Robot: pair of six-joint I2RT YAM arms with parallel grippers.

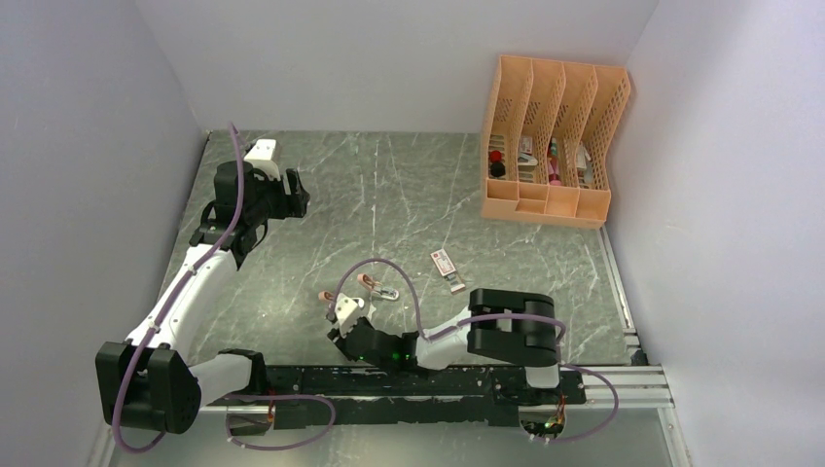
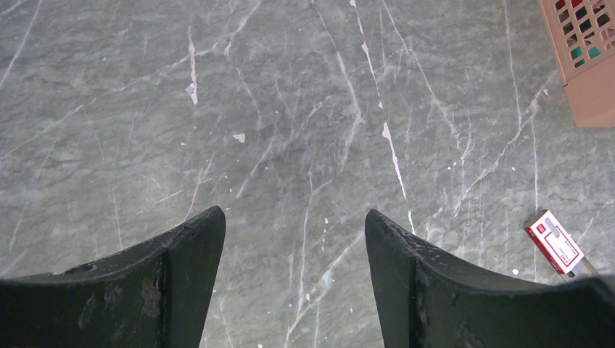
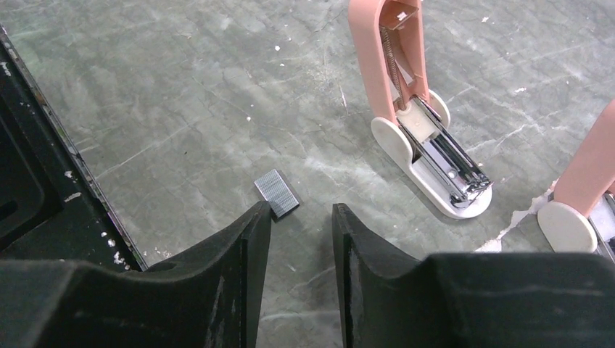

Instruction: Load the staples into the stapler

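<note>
The left claw hangs over the far left part of the grey marbled table. Its jaws are spread wide with nothing between them, and only tabletop lies under and ahead of it. Off to its right, at the edge of its wrist view, lies the red-and-white staple box. Further ahead on that same side a corner of the peach file organizer shows.

The right claw sits low over the near middle of the table, its jaws parted by a narrow gap and holding nothing. To its left runs the black rail at the table's near edge. A short silvery staple strip lies flat just ahead of the claw, a little left of the gap. Its near corner meets the tip of the left-hand finger in the wrist view; whether they touch I cannot tell.

Ahead and to the right of the claw lies a pink stapler, swung open, its white base and metal channel facing up. A second pink stapler lies near it further right, cut off by the frame. Both are apart from the strip.

From above, the staple box lies beyond the staplers, well to the right of this claw, with its greyish tray slid partly out. The organizer stands in the far right corner with small items in its compartments.
</note>
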